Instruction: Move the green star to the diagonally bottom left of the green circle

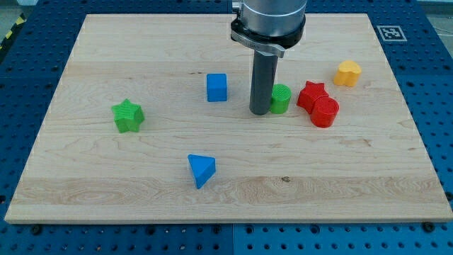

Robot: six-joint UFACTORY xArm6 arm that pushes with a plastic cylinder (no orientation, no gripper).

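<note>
Green star [128,115]: sits alone on the view's left part of the wooden board [85,184], upright on its flat face, touching nothing.
Green circle [280,98]: lies right of centre, partly hidden behind the rod; two red blocks sit just to its right.
My tip [260,111]: rests on the board just beside the green circle, on its left side, possibly touching it; I cannot tell for certain.
Fingers: none on this rig; the arm ends in a bare rod, so nothing is clasped or let go, and nothing is being pushed that I can confirm.
Key relation: the star lies well apart from my tip, off toward the view's left and very slightly lower.
Goal spot: the bare wood down and to the left of the circle, just below where the tip now stands.
Judgement: the star must travel rightward and a little down, so the tip should get round to the star's far left side first.
Bystanders: blue cube [216,87] above that path, blue triangle [201,170] below it; both look clear of it.
Risk: leaving carelessly may nudge the circle.
</note>
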